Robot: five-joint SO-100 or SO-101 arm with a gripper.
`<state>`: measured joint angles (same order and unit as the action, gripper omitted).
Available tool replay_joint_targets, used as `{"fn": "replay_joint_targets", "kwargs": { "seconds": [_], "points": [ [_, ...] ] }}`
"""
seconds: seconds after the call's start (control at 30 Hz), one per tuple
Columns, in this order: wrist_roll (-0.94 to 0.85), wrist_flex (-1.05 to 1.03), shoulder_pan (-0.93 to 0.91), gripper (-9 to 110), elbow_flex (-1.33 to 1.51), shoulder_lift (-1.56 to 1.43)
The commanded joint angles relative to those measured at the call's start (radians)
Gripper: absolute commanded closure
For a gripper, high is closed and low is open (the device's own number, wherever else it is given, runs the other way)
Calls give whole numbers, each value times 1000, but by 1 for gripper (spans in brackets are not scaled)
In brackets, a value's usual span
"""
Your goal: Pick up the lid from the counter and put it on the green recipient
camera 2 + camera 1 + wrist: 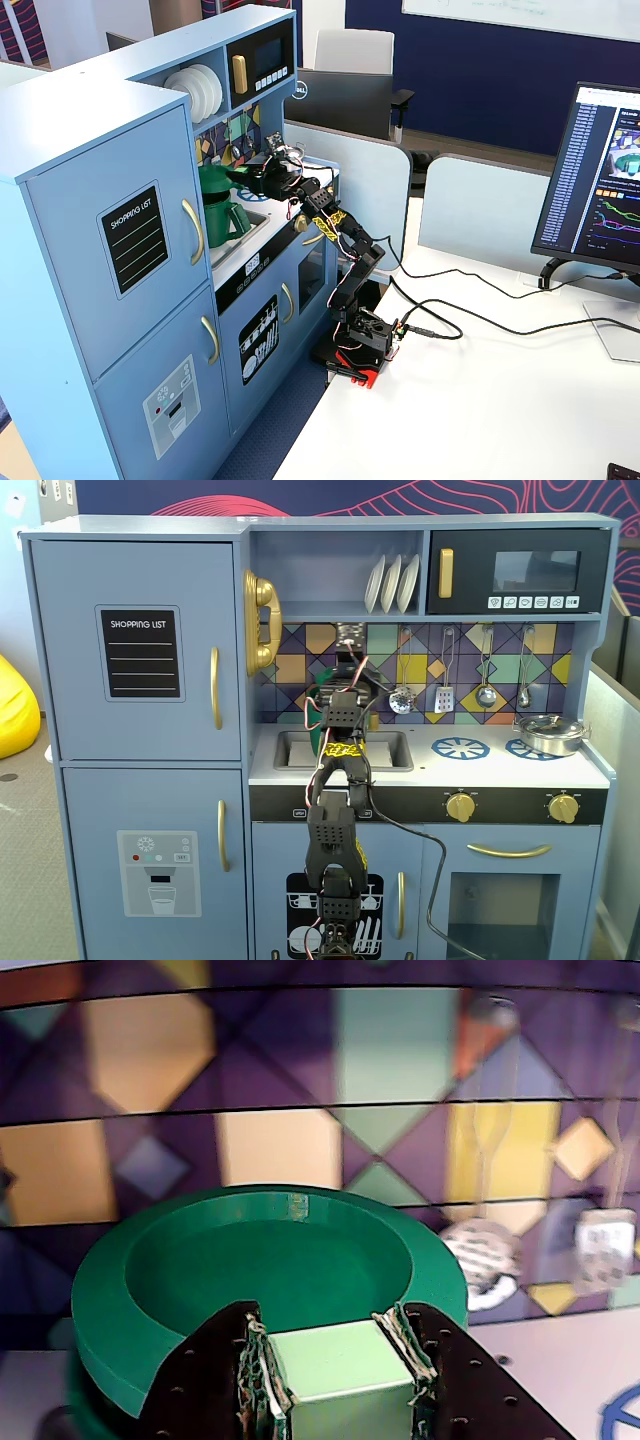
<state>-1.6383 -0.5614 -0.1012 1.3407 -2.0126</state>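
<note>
My gripper [330, 1325] is shut on the light green blocky knob [345, 1365] of the lid [270, 1260], a round dark green disc with a sunken top. The lid is level, directly over the green pot. Only a dark sliver of the pot shows under the lid's left edge in the wrist view [85, 1410]. In a fixed view the lid [212, 181] is at the top of the tall green pot [228, 220], which stands in the sink. I cannot tell whether the lid rests on the rim. In the other fixed view the arm [345, 720] hides most of the pot [317, 695].
The sink [290, 750] lies around the base of the pot. Blue burner rings [460, 747] and a silver metal pot [548, 732] are to the right. Utensils [445, 695] hang on the tiled back wall. A shelf with plates [392, 583] is overhead.
</note>
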Motion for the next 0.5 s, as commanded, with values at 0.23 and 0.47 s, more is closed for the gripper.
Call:
{"fn": "replay_joint_targets", "kwargs": {
  "seconds": [0.23,0.47],
  "points": [
    [-37,25,49,102,-49,-35],
    [-49,74,55,102,18,-32]
  ]
}}
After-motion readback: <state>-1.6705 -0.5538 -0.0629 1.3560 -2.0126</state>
